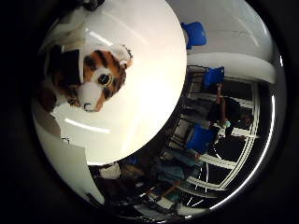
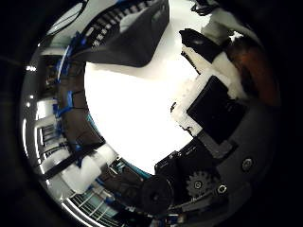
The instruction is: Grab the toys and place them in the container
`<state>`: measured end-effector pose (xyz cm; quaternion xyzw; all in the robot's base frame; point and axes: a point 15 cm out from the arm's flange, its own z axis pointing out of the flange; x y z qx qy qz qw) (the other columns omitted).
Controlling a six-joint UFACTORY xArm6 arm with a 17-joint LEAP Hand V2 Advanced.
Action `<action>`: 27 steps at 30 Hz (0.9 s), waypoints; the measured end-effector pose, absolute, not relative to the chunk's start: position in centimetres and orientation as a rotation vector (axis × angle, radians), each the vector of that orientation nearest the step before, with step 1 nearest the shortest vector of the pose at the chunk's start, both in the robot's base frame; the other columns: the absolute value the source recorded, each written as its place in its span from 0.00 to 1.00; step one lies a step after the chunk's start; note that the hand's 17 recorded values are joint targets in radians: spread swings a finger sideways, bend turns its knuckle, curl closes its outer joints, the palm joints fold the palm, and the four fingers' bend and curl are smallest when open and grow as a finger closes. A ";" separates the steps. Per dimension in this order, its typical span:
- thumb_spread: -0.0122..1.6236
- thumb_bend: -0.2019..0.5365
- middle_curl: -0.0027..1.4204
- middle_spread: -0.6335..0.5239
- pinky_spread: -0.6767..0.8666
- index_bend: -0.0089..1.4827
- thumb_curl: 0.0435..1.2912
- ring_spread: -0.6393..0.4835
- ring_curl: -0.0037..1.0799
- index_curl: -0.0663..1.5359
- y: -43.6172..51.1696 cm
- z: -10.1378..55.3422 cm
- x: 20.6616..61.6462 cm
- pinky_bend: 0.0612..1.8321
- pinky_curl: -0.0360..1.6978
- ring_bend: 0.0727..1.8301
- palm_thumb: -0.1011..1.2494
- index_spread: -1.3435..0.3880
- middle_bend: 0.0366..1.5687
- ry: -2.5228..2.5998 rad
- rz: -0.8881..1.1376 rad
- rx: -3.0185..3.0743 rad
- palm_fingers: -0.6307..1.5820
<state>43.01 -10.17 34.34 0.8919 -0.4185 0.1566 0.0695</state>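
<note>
Tiger toy (image 1: 96, 79): we see it closest to the palm, a plush with orange, black and white fur, a large dark eye and a white muzzle; it sits against the hand, above the white table.
Hand (image 2: 213, 109): we see its white and black parts curled round the toy; in the thumb-side view a black pad with white housing lies right against orange-brown fur, and in the little-finger view a black part crosses the toy's head beside the ear. We read this as a closed grasp on the plush.
Toy's contact with the table: we cannot tell whether it touches the surface or hangs just off it.
Table (image 1: 145, 102): we see a round white top, glossy, with streaks of ceiling light on it; it fills the space behind the toy in both views.
Container (image 2: 130, 38): we see a dark, soft-sided bin standing on the table at its far edge, well apart from the hand; part of its inside is in view.
Blue chairs (image 1: 196, 33): we see several beyond the table's edge, on the floor of the room.
Hand's base: we see a black gear (image 2: 199, 182) and dark housing at the edge of the thumb-side view.
</note>
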 end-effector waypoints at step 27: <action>0.64 0.25 0.64 0.40 0.30 0.75 0.51 0.33 0.85 0.57 11.9 52.9 43.8 0.59 0.77 0.69 0.84 0.65 0.82 -1.355 0.612 3.002 0.77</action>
